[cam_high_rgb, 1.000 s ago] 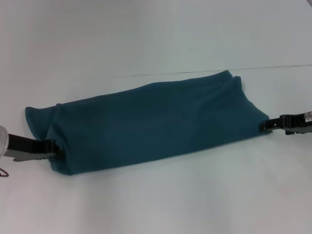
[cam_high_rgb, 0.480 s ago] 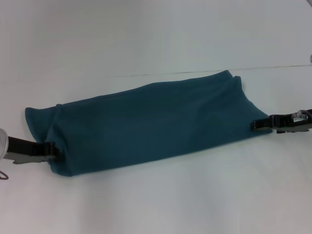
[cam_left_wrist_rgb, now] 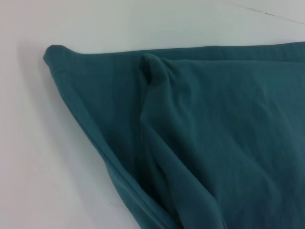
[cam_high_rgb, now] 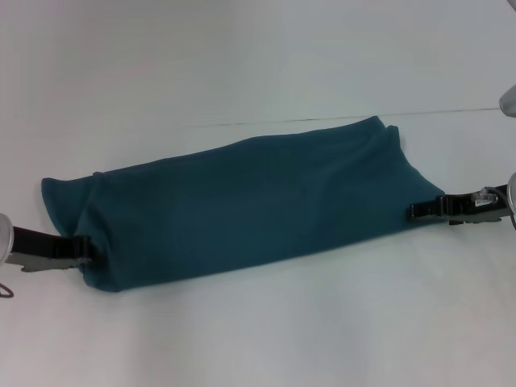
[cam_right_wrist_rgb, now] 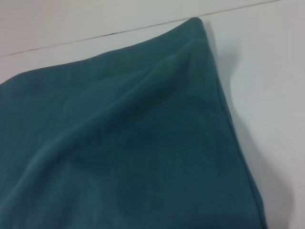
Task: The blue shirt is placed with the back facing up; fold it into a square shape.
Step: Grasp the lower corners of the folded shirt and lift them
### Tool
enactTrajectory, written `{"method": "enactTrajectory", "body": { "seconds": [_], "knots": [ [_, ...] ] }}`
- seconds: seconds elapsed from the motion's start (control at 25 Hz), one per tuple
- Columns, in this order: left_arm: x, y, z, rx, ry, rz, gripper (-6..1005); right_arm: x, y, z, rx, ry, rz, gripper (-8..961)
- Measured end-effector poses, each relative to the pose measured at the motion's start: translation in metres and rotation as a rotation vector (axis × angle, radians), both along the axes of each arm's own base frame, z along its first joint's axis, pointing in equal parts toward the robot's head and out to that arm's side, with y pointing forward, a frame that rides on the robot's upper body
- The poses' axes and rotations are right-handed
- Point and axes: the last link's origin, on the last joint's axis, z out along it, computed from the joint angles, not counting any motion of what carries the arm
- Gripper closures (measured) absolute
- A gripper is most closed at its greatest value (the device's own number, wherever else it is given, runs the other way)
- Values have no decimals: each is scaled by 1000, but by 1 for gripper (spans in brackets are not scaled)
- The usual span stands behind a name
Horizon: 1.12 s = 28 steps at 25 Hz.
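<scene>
White tabletop [cam_high_rgb: 258,339]; blue shirt [cam_high_rgb: 242,201] folded into a long band. Left tool [cam_high_rgb: 85,250] and right tool [cam_high_rgb: 418,211] at its ends, grip state unclear.

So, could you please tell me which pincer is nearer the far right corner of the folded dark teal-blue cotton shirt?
The right pincer, at the near right edge of the dark teal-blue cotton shirt. The left pincer is at the opposite, near left end.
</scene>
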Motion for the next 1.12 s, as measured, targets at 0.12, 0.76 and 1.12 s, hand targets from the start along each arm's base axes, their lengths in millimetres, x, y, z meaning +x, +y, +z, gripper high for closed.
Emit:
{"method": "enactTrajectory", "body": {
  "seconds": [0.12, 0.76, 1.12],
  "knots": [
    [0, 0, 0, 0, 0, 0, 896, 1, 1, -1, 4, -5, -1, 78],
    [0, 0, 0, -1, 0, -1, 896, 1, 6, -2, 33, -13, -2, 401],
    [0, -1, 0, -10, 1, -6, 897, 2, 9, -3, 40, -21, -2, 399]
  ]
}}
